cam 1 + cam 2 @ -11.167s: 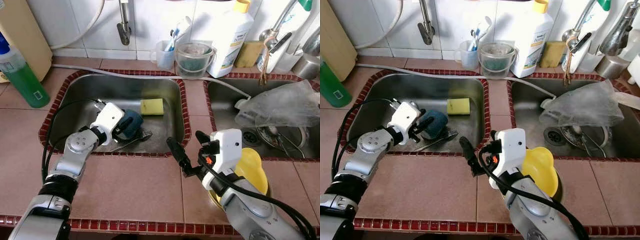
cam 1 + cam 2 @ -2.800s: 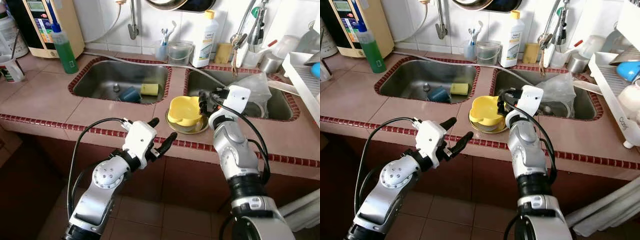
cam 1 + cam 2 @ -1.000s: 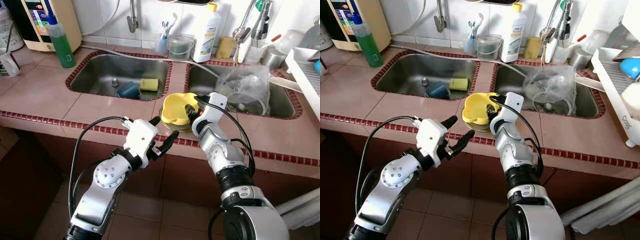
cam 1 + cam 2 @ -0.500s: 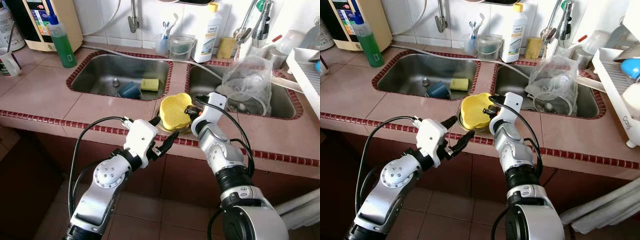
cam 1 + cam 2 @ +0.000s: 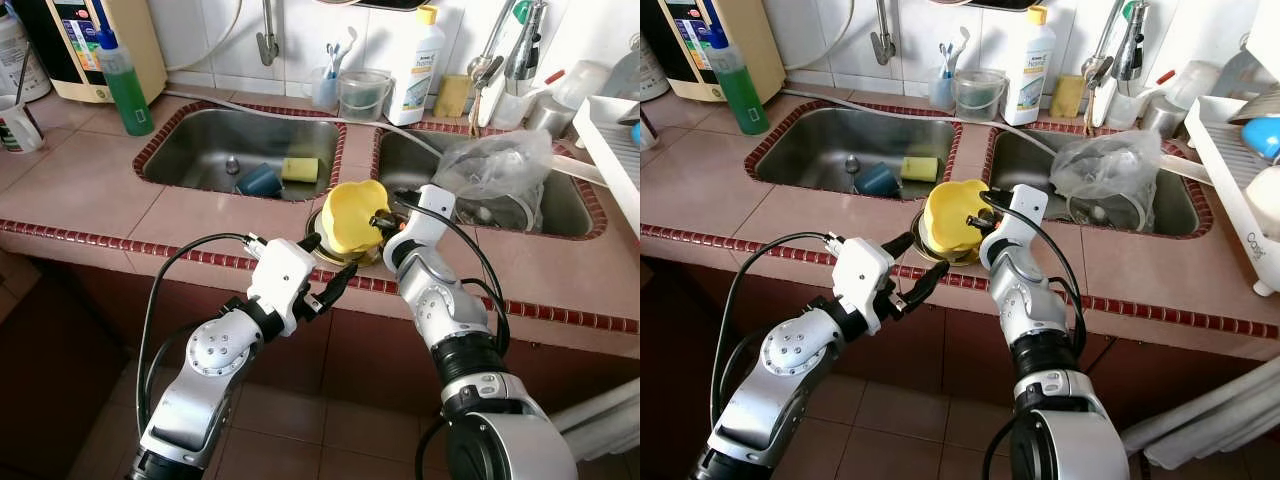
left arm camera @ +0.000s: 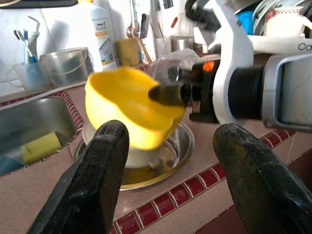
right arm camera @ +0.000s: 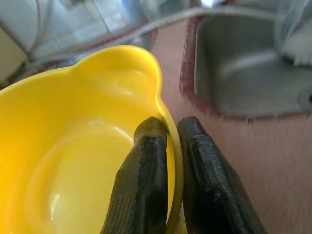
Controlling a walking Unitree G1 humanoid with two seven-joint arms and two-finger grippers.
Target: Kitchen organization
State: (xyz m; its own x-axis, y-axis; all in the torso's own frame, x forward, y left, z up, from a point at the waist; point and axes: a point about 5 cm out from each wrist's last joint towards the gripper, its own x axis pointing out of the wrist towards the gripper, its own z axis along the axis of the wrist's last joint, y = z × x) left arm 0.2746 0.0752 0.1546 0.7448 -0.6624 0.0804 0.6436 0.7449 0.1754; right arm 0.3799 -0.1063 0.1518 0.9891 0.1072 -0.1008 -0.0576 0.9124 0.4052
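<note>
Yellow plastic bowl (image 5: 352, 214) sits tilted above a shallow steel dish (image 5: 368, 256) on the tiled counter (image 5: 90, 190) strip between the two sinks, rim pinched by the right gripper (image 5: 381, 221), one finger inside, one outside. Left sink (image 5: 190, 150) holds a blue cup (image 5: 258, 180) and a yellow sponge (image 5: 299, 169); right sink (image 5: 585, 215) holds a crumpled clear plastic bag (image 5: 492, 168). Green soap bottle (image 5: 124, 80) at the counter's left, white detergent bottle (image 5: 410, 66) and a clear tub (image 5: 359, 95) along the back wall. Left gripper (image 5: 327, 266) hangs off the counter edge just before the dish, fingers spread wide, holding nothing. Right eye view: same layout, bowl (image 5: 954, 217) tilted toward the right gripper, dish rack (image 5: 1240, 150) at far right. Left wrist view: two black fingers (image 6: 90, 187) well apart, framing the yellow bowl (image 6: 127, 106) lifted over the steel dish (image 6: 165, 156), something pale under it in the dish, can't tell what; right gripper's fingertip (image 6: 167, 92) on the bowl's rim, sponge (image 6: 40, 147) in the sink behind. Right wrist view: both fingers (image 7: 144, 183) nearly together, clamping the bowl's thin wall (image 7: 171, 146); bowl interior (image 7: 73, 161) empty, right sink (image 7: 239, 73) blurred behind.
</note>
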